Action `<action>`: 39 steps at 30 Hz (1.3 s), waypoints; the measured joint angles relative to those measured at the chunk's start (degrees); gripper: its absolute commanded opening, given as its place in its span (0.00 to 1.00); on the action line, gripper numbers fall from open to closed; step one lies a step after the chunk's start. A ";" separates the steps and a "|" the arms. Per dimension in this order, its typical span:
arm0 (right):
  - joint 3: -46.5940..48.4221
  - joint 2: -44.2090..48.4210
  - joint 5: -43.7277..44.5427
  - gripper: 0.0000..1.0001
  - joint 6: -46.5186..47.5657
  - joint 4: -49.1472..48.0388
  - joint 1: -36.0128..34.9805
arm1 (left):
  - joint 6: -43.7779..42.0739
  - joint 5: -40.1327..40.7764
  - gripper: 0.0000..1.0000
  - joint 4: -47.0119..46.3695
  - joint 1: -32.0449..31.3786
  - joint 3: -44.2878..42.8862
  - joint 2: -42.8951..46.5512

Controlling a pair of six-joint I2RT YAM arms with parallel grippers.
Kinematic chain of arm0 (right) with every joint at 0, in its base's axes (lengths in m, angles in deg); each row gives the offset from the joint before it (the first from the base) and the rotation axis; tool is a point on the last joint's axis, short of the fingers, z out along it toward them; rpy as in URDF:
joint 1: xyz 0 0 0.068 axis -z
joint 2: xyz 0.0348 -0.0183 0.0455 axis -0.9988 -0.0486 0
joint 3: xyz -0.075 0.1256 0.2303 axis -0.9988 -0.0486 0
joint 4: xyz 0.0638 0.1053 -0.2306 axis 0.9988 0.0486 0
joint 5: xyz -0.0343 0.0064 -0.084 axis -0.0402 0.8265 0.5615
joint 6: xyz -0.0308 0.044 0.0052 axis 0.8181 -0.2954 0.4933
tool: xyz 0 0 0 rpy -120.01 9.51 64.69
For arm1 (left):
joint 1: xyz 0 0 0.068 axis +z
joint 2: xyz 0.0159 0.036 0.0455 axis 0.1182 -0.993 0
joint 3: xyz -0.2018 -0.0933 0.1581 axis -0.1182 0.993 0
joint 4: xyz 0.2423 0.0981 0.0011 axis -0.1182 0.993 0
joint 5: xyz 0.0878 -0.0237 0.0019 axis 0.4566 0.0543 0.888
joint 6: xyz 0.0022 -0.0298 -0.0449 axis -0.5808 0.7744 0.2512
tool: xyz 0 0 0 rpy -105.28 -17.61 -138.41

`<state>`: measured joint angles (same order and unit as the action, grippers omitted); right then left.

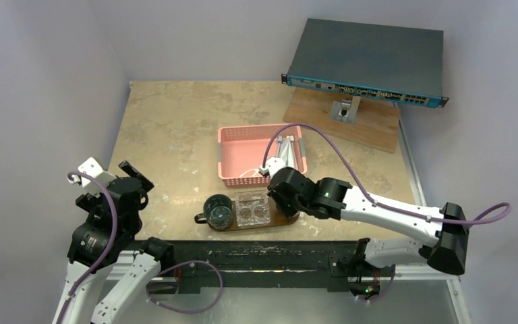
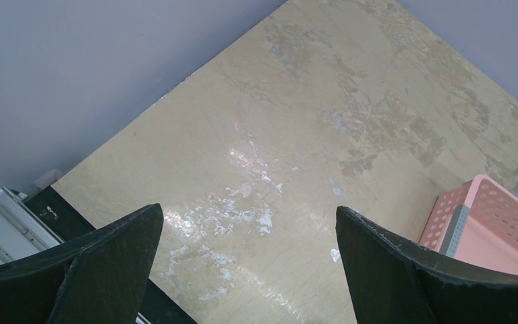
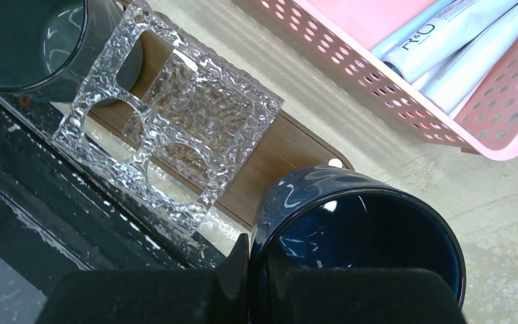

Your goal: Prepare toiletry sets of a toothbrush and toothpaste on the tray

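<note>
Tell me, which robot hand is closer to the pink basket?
The right. The right gripper sits just in front of the pink basket, pinching a dark blue mug. The left gripper hangs open far off to its left.

left side: i get open table (image 2: 276, 135) from the wide-spread fingers of the left gripper (image 2: 248, 210) across to the pink basket (image 2: 492, 216).
tray: the tray (image 3: 290, 145) is crowded. a dark mug (image 1: 218, 210) sits at its left end, a clear glass holder (image 1: 253, 208) in the middle and a blue mug (image 3: 364, 236) at its right end, with the right gripper (image 3: 249, 270) clamped on the rim. i see only a narrow strip of bare wood between holder and blue mug.
basket: open from above; toothpaste (image 3: 432, 37) lies along its right side, and a purple cable (image 1: 310, 131) arches over that side.
basket to tray: a narrow lane of table.
far right: a network switch (image 1: 364, 64) on a wooden block (image 1: 351, 125) fills that corner.
</note>
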<state>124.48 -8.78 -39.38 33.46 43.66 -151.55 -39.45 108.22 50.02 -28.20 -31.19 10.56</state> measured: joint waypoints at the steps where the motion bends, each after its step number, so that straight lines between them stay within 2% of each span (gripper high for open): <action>1: -0.04 -0.28 0.22 0.00 -0.87 -0.31 -0.24 | -0.07 -0.04 1.00 0.00 0.00 0.00 0.00; 13: -0.61 -3.74 3.93 0.00 -8.85 -2.23 -1.03 | -0.57 -0.44 1.00 -0.04 0.00 0.00 0.02; 39: -1.60 -8.59 6.34 0.00 -15.02 -3.98 -1.29 | -0.57 -0.83 1.00 -0.04 0.00 0.02 0.26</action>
<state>122.89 -17.37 -33.04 18.45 39.68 -152.84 -40.02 107.39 49.97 -28.20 -31.17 10.82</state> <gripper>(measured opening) 0.050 0.998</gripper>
